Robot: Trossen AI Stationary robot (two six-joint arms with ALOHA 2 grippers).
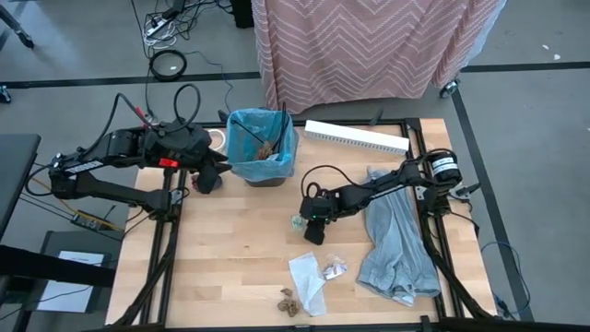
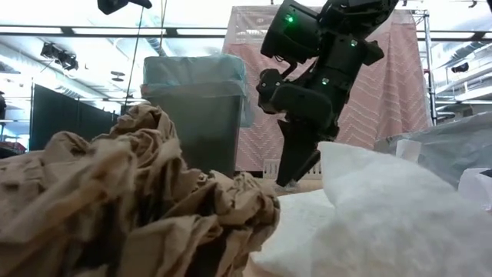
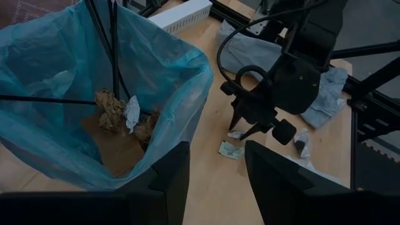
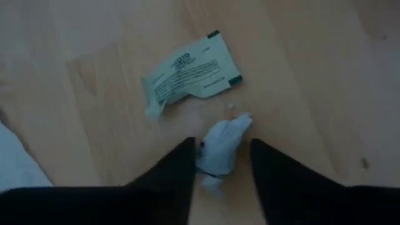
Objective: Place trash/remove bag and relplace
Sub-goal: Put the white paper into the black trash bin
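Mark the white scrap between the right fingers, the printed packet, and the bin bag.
white scrap (image 4: 220, 149): right wrist view, its middle.
printed packet (image 4: 187, 75): right wrist view, printed face.
bin bag (image 1: 289, 148): high view, blue rim.

print on green packet (image 4: 190, 78) too small to read

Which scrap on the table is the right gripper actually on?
The small white crumpled wad, between the right gripper fingers. The printed green packet lies just beyond, untouched; other scraps sit farther off.
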